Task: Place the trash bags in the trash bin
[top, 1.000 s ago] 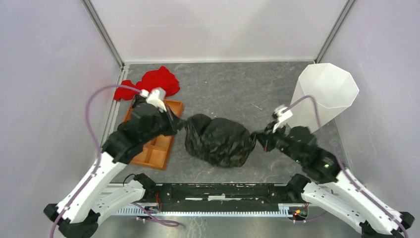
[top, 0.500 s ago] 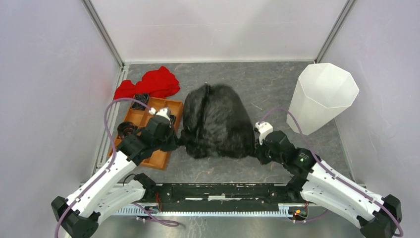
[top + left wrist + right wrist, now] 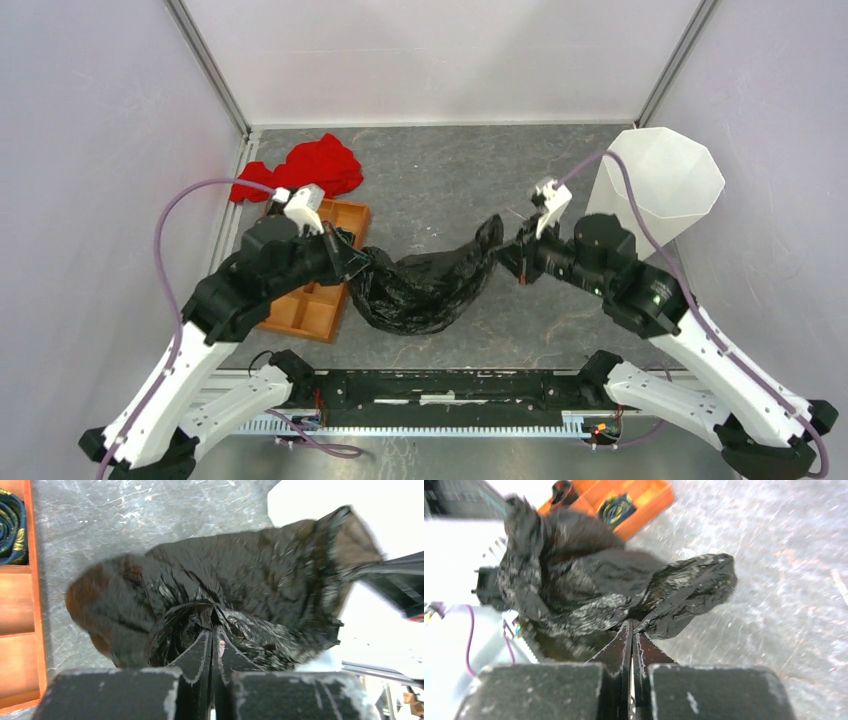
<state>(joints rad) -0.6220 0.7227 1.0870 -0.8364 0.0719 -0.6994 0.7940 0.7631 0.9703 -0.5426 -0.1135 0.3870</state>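
The black glossy trash bag point(image 3: 425, 285) hangs slack between my two grippers above the table's middle. My left gripper point(image 3: 358, 262) is shut on its left edge, next to the orange tray. My right gripper point(image 3: 512, 258) is shut on its right edge, where a flap sticks up. The left wrist view shows the bag point(image 3: 225, 590) bunched at my shut fingertips point(image 3: 212, 625). The right wrist view shows the bag point(image 3: 614, 590) pinched at my fingertips point(image 3: 631, 626). The white faceted trash bin point(image 3: 655, 190) stands upright at the back right, just right of my right gripper.
An orange compartment tray point(image 3: 315, 300) lies at the left under my left arm, with small items in it. A red cloth point(image 3: 305, 165) lies behind it at the back left. Grey walls enclose the table on three sides.
The bag was puffed up wide half a second ago; now it sags as a slack band. The right gripper has risen and moved back, toward the bin.
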